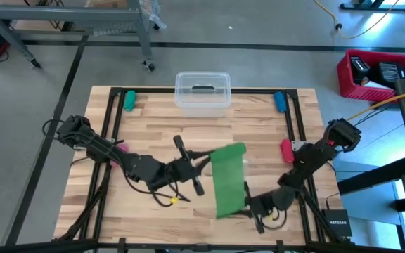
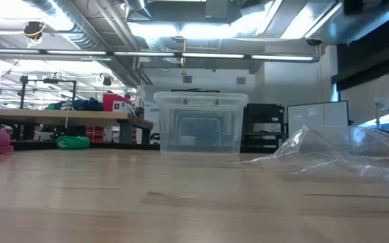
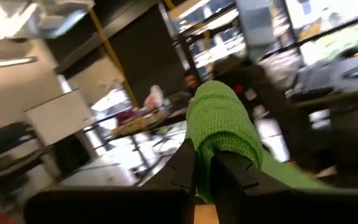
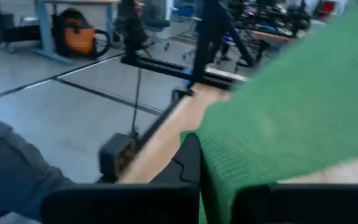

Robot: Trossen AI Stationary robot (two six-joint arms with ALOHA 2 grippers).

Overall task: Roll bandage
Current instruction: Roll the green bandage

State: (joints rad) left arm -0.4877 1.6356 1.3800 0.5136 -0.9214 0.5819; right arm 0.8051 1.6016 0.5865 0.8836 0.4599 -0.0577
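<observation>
The bandage [image 1: 228, 179] is a bright green strip of knitted fabric stretched between my two grippers over the middle of the table, running from far to near. My left gripper [image 1: 208, 160] is shut on its far end, which bulges as a rounded hump [image 3: 224, 121] above the fingers. My right gripper [image 1: 247, 206] is shut on its near end by the table's front edge. Neither the bandage nor the grippers show in the low view. My left gripper pinches the bandage's far end [image 3: 205, 163] between its two fingers, coming level from the table's left. The fabric is bunched in several layers and humps over the fingertips. The strip leads away toward the other gripper. My right gripper pinches the bandage's near end [image 4: 219, 177] between its two fingers, coming roughly level from the table's right. The fabric spreads wide beyond the fingers [image 4: 188, 160]. One layer or several, I cannot tell.
A clear plastic box [image 1: 202, 91] stands at the far middle. A green cylinder [image 1: 129, 100] and a blue one [image 1: 280, 102] lie at the far corners. Pink pieces [image 1: 286, 149] lie at the sides. A clear plastic bag [image 2: 343, 152] lies on the table.
</observation>
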